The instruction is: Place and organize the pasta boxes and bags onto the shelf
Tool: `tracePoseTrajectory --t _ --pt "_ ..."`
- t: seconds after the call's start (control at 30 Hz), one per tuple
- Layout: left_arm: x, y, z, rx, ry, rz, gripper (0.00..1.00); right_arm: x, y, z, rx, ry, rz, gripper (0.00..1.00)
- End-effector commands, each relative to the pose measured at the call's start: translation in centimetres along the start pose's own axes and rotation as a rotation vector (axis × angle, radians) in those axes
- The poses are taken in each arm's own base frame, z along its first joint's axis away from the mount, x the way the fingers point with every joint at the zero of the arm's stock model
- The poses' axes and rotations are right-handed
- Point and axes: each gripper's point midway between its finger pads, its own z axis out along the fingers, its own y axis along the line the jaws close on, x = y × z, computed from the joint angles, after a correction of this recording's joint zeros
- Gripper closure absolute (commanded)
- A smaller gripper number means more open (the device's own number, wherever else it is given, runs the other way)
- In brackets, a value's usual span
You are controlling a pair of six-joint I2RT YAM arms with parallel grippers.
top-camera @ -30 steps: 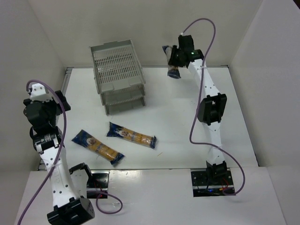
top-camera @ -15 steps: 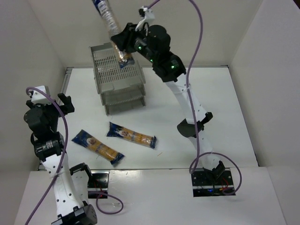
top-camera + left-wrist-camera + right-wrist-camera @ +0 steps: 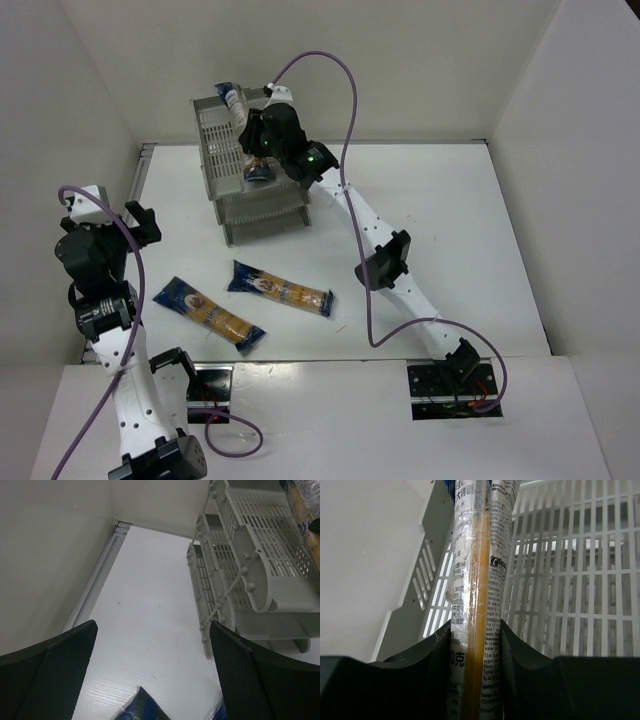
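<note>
Jaws: right gripper (image 3: 475,630) pinches a long clear packet (image 3: 480,555) of yellow pasta, seemingly above the shelf (image 3: 212,180); left gripper (image 3: 153,625) gapes.

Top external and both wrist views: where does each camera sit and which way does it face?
Top external: above and behind the arms, looking down on the table, shelf and two loose packets; both arms show whole.
Left wrist: on the left arm, looking through the open left gripper across the table to the shelf's side.
Right wrist: on the right arm, looking along the held packet, clamped in the right gripper, onto the shelf's top tray.
Shared: all show the shelf; top and right wrist show the held packet.
</note>
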Motion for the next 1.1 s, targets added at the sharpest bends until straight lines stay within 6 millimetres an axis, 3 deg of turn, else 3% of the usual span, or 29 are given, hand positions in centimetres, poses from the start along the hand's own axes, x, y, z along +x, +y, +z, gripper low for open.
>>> tracePoseTrajectory --t 0.0,0.07,0.13,0.17,0.23,0.27,0.3,0.43,0.53,0.6,0.7,0.77,0.8,0.87,0.9,0.97,1.03,1.07 --pt "-0.7 -0.3 0.1 0.012 -0.032 -0.015 0.00 -10.7 4.9 -3.7 -0.090 -0.337 0.100 1.00" --pt "-0.1 -0.3 0.1 0.010 -0.015 -0.020 0.00 -10.7 5.0 -3.8 -0.074 -0.346 0.104 0.99" --pt "-0.1 -0.1 0.1 0.001 -0.015 -0.020 0.00 -9.7 4.9 -3.6 -0.051 -0.325 0.100 0.88" --pt "-0.1 -0.1 0.1 0.001 -0.015 -0.020 0.00 -9.1 4.4 -3.1 -0.030 -0.316 0.098 0.65" --pt "0.1 -0.2 0.0 0.001 -0.015 -0.030 0.00 -8.8 4.3 -3.1 -0.023 -0.304 0.094 0.34" --pt "0.1 -0.2 0.0 0.001 -0.015 -0.029 0.00 -8.3 4.6 -3.1 -0.024 -0.290 0.077 0.10" --pt "0.1 -0.2 0.0 0.001 -0.015 -0.029 0.00 -8.6 5.0 -3.4 -0.040 -0.294 0.066 0.02" --pt "-0.3 -0.3 -0.4 0.003 -0.033 -0.025 0.00 -11.4 7.4 -6.1 -0.098 -0.346 -0.045 0.00" --pt "-1.1 -0.3 -0.8 -0.003 -0.065 -0.007 0.00 -14.0 10.4 -10.3 -0.143 -0.388 -0.154 0.00" --pt "-1.0 0.1 -1.0 -0.025 -0.074 -0.006 0.00 -13.3 12.5 -12.1 -0.183 -0.358 -0.275 0.00" --pt "-2.3 0.4 -1.7 -0.055 -0.126 0.004 0.00 -10.8 15.2 -15.1 -0.231 -0.269 -0.428 0.00" --pt "-3.0 0.1 -2.5 -0.060 -0.161 -0.015 0.00 -8.0 16.2 -16.5 -0.263 -0.172 -0.539 0.00" --pt "-3.0 0.2 -2.5 -0.069 -0.163 -0.025 0.00 -7.6 16.0 -17.2 -0.276 -0.140 -0.571 0.00" --pt "-3.2 -0.1 -3.1 -0.068 -0.176 -0.035 0.00 -3.3 15.6 -18.7 -0.365 0.041 -0.664 0.00" --pt "-3.1 -0.4 -3.3 -0.055 -0.182 -0.046 0.00 -2.2 15.0 -19.5 -0.382 0.102 -0.698 0.00" --pt "-2.7 -0.4 -3.8 -0.067 -0.177 -0.061 0.00 1.7 12.4 -20.9 -0.368 0.296 -0.753 0.03" --pt "-2.5 -0.6 -4.1 -0.065 -0.185 -0.086 0.00 2.2 11.0 -22.0 -0.335 0.360 -0.774 0.05" --pt "-2.0 -0.6 -4.4 -0.073 -0.185 -0.105 0.00 -0.1 10.7 -23.9 -0.309 0.324 -0.774 0.07"
